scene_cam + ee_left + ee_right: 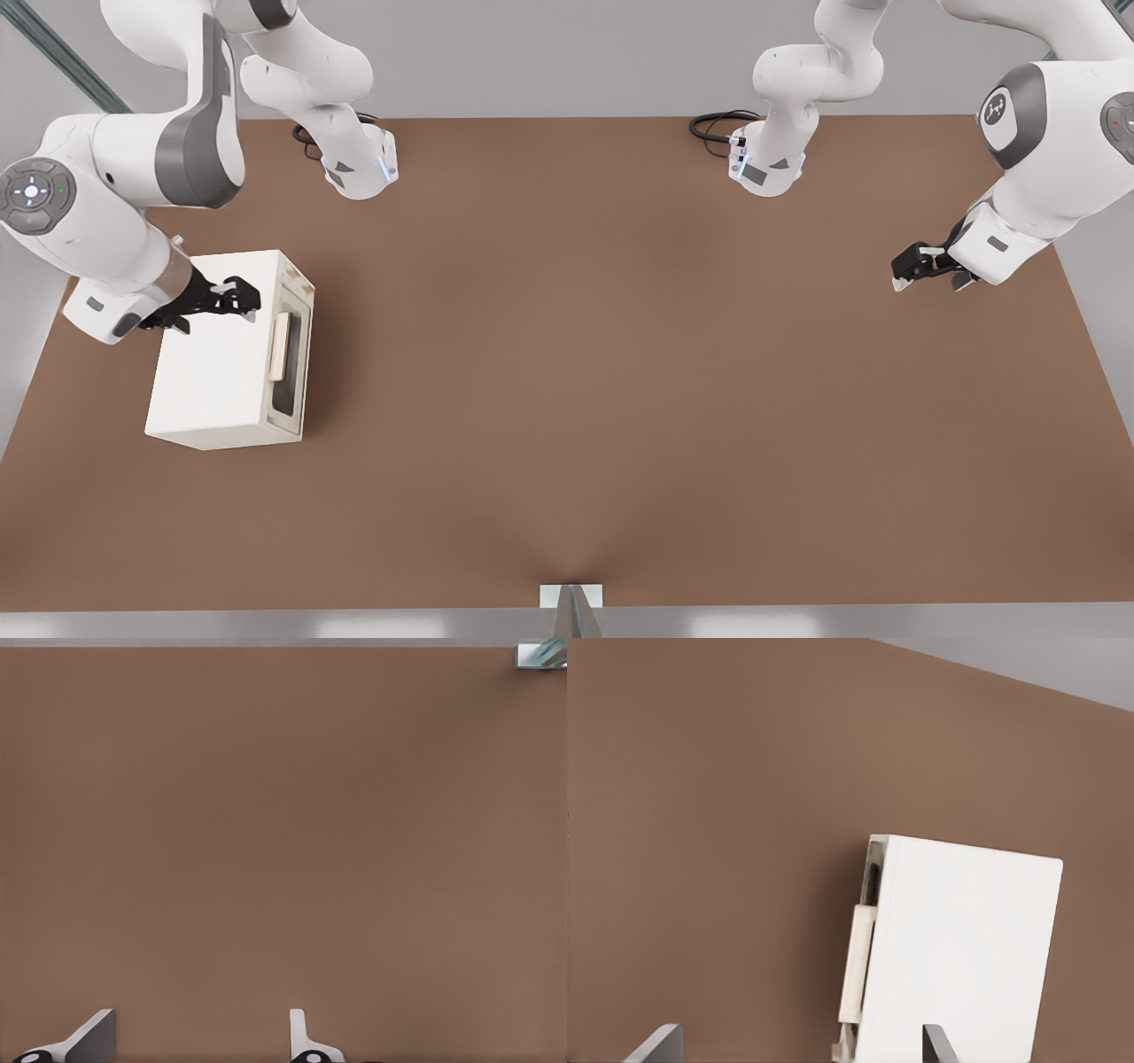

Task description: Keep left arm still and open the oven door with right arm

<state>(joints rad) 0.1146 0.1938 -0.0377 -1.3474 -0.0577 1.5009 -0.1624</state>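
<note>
A cream-white oven stands on the brown table at the front view's left. Its oven door faces the front view's right and lies flat against the body, with a dark window and a pale wooden bar handle. My gripper hovers over the far end of the oven's top, close to the door's upper edge, open and holding nothing. In the right wrist view the gripper shows two fingertips set wide apart, with the oven and the handle ahead of them.
The brown table stretches away to the front view's right of the oven. Two arm bases with black cables stand at the far edge. A small metal bracket sits at the near edge.
</note>
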